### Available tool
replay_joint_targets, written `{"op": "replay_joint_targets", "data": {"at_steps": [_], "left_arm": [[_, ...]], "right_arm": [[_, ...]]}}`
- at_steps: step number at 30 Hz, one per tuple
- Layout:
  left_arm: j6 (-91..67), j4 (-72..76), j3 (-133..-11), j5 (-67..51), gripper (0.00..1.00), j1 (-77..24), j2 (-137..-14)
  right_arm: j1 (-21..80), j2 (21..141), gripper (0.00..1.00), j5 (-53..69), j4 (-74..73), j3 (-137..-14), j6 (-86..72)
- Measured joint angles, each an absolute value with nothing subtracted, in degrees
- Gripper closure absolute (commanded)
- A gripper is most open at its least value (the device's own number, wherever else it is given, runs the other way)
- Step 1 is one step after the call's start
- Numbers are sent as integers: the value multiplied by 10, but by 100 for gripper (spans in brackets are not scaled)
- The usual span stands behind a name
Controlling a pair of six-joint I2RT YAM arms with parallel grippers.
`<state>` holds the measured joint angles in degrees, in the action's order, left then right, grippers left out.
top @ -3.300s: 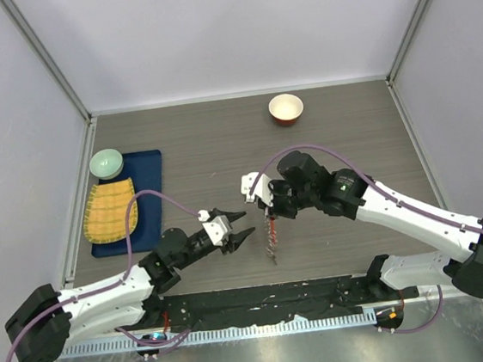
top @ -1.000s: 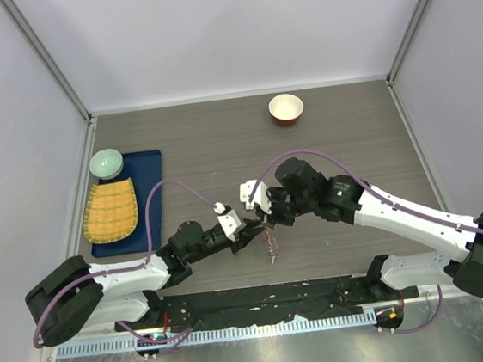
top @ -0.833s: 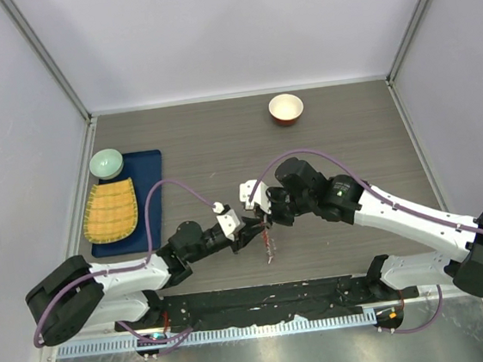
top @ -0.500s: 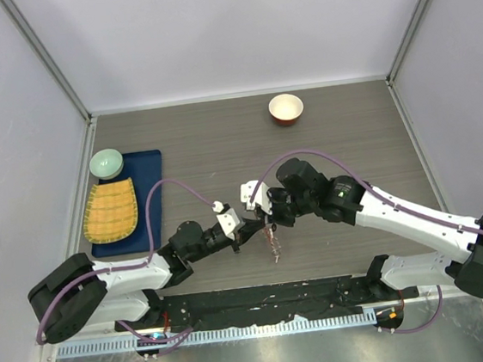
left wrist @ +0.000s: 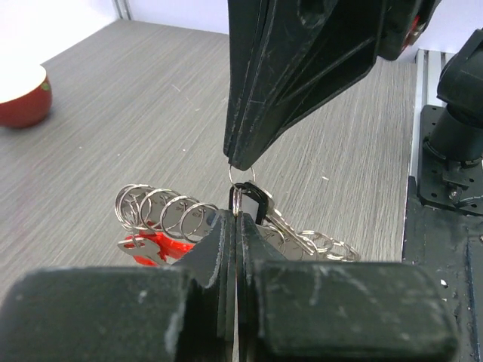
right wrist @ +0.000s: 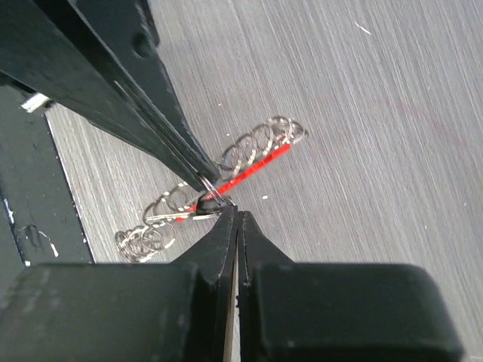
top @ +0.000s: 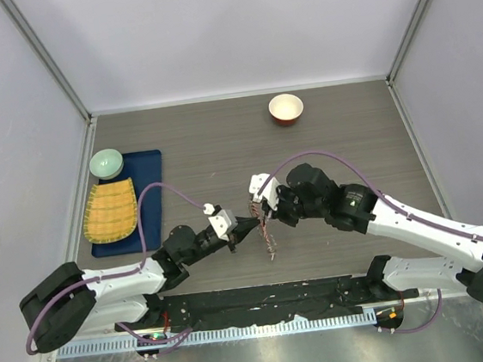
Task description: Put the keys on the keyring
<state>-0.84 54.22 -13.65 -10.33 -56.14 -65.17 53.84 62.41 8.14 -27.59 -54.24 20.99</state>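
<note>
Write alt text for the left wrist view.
Two shut grippers meet tip to tip: the left gripper from below, the right gripper from above, with a small ring and a black key between them. Behind is a keyring of silver loops with a red clip, and a red bowl far left.

Bright, polished silvery metal rings and a glossy red bar, seemingly plastic, form the keyring [left wrist: 162, 215]. The table [left wrist: 113, 98] beneath is matt grey with a wood grain. The left gripper [left wrist: 236, 197] is scuffed, matt black plastic. At ten o'clock, a bowl [left wrist: 23, 94] shines glossy red.
</note>
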Motion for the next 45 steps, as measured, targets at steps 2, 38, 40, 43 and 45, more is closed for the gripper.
{"op": "replay_joint_targets", "data": {"at_steps": [2, 38, 40, 43, 45], "left_arm": [[-6, 547, -130, -98, 100, -561, -639], [17, 684, -69, -93, 100, -563, -676], [17, 690, -69, -96, 100, -563, -685], [15, 702, -69, -98, 100, -565, -698], [14, 710, -70, -99, 100, -566, -705]], "right_arm": [[538, 613, 99, 65, -262, -525, 188], [482, 666, 98, 218, -59, -405, -32], [481, 662, 98, 219, -53, -396, -34], [481, 653, 88, 217, -51, -387, -37], [481, 647, 78, 214, -46, -383, -43]]}}
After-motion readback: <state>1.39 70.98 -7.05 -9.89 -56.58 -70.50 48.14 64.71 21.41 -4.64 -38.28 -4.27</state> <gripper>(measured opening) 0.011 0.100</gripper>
